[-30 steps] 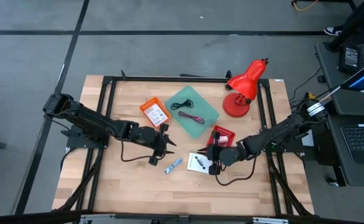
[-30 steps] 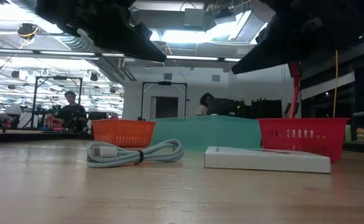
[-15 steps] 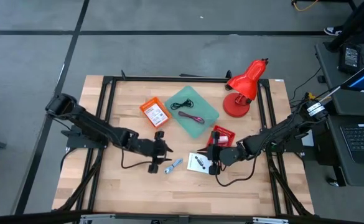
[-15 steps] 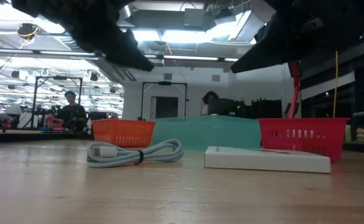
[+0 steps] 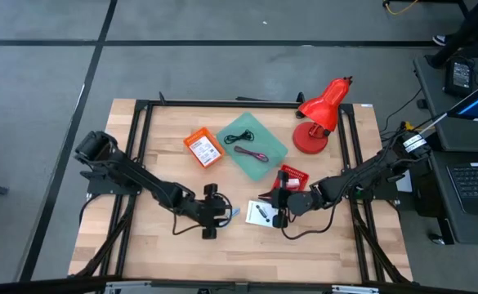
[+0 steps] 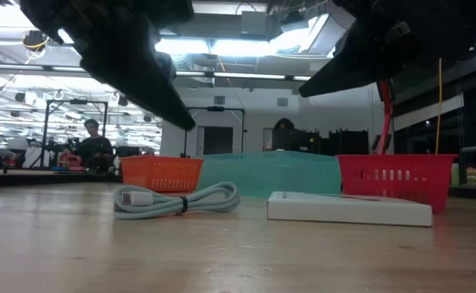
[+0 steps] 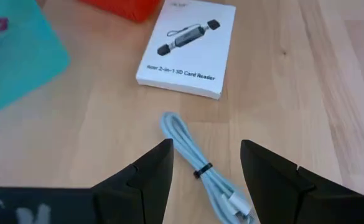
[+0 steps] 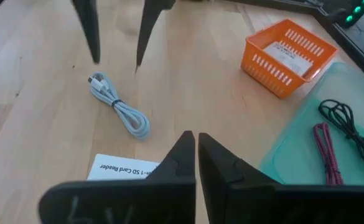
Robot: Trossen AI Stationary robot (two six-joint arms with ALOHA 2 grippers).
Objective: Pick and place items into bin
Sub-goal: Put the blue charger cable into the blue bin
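Left wrist view: a soft bundle to pinch at its tie

We see the left gripper hanging spread above the pale blue cable, which lies coiled on the table beside the white card-reader box. We judge it light and floppy; the dark tie at its middle looks the surest hold. Our right gripper waits closed over the box.

Pale light-wood plank surface, smooth, visible grain, low sheen. Small orange plastic mesh basket, slotted walls, matt. Flat teal plastic tray, smooth, slightly translucent. Pale blue-white coiled cable, smooth rubbery sheath. White printed cardboard packet, matt paper finish. Red desk lamp, glossy shade. Black left gripper fingers, matt hard plastic.
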